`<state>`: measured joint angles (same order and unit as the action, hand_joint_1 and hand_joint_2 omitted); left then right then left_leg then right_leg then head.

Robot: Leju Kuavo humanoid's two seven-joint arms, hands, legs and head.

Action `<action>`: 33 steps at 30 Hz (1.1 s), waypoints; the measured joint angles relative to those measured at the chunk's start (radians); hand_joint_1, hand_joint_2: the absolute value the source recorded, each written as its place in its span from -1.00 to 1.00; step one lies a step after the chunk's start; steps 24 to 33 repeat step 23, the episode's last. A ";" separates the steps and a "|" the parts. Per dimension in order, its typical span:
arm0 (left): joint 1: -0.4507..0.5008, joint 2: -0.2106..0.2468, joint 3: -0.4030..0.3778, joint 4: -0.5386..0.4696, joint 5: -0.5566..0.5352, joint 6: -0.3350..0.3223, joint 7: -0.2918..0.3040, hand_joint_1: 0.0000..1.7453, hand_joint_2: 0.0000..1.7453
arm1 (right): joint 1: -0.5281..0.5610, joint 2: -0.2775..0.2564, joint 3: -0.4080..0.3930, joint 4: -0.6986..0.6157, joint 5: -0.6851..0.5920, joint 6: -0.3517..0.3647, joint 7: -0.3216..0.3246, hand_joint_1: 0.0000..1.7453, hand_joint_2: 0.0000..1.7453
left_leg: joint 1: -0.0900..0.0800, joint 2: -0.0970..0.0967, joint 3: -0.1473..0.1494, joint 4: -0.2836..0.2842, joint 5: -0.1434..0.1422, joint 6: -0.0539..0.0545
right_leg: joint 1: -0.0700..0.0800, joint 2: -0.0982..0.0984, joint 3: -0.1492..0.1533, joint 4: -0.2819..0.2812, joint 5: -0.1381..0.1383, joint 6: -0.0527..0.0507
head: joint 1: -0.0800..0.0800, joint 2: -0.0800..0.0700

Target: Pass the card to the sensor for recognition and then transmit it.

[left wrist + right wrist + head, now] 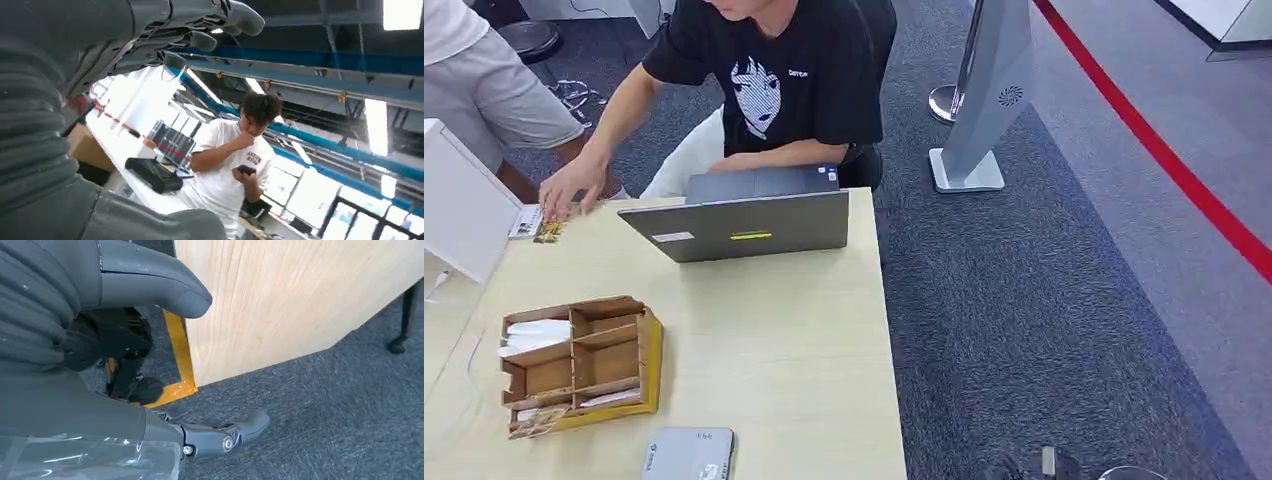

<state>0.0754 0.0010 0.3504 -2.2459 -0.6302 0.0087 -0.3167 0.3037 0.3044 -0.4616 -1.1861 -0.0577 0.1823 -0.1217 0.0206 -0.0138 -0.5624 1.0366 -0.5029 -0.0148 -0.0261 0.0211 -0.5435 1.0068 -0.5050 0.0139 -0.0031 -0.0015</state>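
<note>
Card [548,231] at table's [824,340] far-left edge under person's hand [572,187], laptop [742,225] beside

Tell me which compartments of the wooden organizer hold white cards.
In the wooden organizer, white cards fill the far-left compartment, more lie in the near-right one; the middle ones look empty.

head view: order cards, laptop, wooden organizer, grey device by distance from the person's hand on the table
From the person's hand:
1. cards, at its fingertips, far left corner
2. laptop, just right of it
3. wooden organizer, left, nearer the robot
4. grey device, table's near edge
</note>
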 joint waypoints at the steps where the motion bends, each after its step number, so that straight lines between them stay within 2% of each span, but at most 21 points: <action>1: 0.027 -0.048 0.046 -0.039 0.096 -0.012 -0.034 -1.00 1.00 | 0.011 0.000 0.008 -0.015 -0.015 -0.007 0.002 -1.00 1.00 | 0.000 0.001 0.000 0.000 -0.001 0.001 | 0.000 0.000 0.000 0.000 0.000 0.001 | -0.001 0.000; 4: 0.080 -0.162 0.201 -0.104 0.317 -0.067 -0.107 -1.00 1.00 | 0.041 0.000 0.013 -0.045 -0.048 -0.012 0.005 -1.00 1.00 | 0.000 0.000 0.000 0.000 0.000 0.001 | 0.000 -0.001 0.000 0.000 -0.001 0.002 | 0.000 0.000; 6: 0.108 -0.221 0.310 -0.127 0.411 -0.060 -0.113 -1.00 1.00 | 0.054 0.000 0.014 -0.065 -0.065 -0.015 0.006 -1.00 1.00 | 0.000 0.000 0.000 0.000 -0.001 0.001 | 0.000 0.000 0.000 0.000 -0.001 0.002 | 0.000 0.000; 8: 0.124 -0.252 0.375 -0.128 0.464 -0.026 -0.104 -1.00 1.00 | 0.063 0.000 0.015 -0.080 -0.082 -0.023 0.012 -1.00 1.00 | 0.000 0.000 0.000 0.000 -0.001 0.001 | 0.000 -0.001 0.000 -0.001 -0.002 0.002 | 0.000 0.000; 11: 0.146 -0.289 0.444 -0.110 0.540 0.068 -0.065 -1.00 1.00 | 0.073 0.000 0.018 -0.100 -0.108 -0.027 0.016 -1.00 1.00 | 0.000 0.000 0.000 0.000 -0.001 0.001 | 0.000 -0.001 0.000 0.000 -0.001 0.002 | 0.000 0.000; 16: 0.185 -0.323 0.504 0.013 0.671 0.231 0.038 -1.00 1.00 | 0.077 0.000 0.018 -0.120 -0.123 -0.033 0.017 -1.00 1.00 | 0.000 0.000 0.001 0.000 0.000 0.001 | 0.000 -0.001 0.001 0.000 -0.001 0.002 | 0.000 0.000; 19: 0.200 -0.337 0.521 0.117 0.734 0.274 0.086 -1.00 1.00 | 0.074 0.000 0.014 -0.121 -0.124 -0.022 0.017 -1.00 1.00 | 0.000 0.000 0.001 0.000 0.000 0.001 | 0.000 -0.001 0.001 0.000 -0.001 0.002 | 0.000 0.000; 23: 0.198 -0.346 0.542 0.288 0.693 0.266 0.179 -1.00 1.00 | 0.058 0.000 0.001 -0.117 -0.123 0.001 0.018 -1.00 1.00 | 0.000 0.000 0.001 0.000 0.000 0.001 | 0.000 -0.001 0.001 -0.001 -0.001 0.002 | 0.000 0.000; 33: 0.198 -0.346 0.542 0.288 0.693 0.266 0.179 -1.00 1.00 | 0.058 0.000 0.001 -0.117 -0.123 0.001 0.018 -1.00 1.00 | 0.000 0.000 0.001 0.000 0.000 0.001 | 0.000 -0.001 0.001 -0.001 -0.001 0.002 | 0.000 0.000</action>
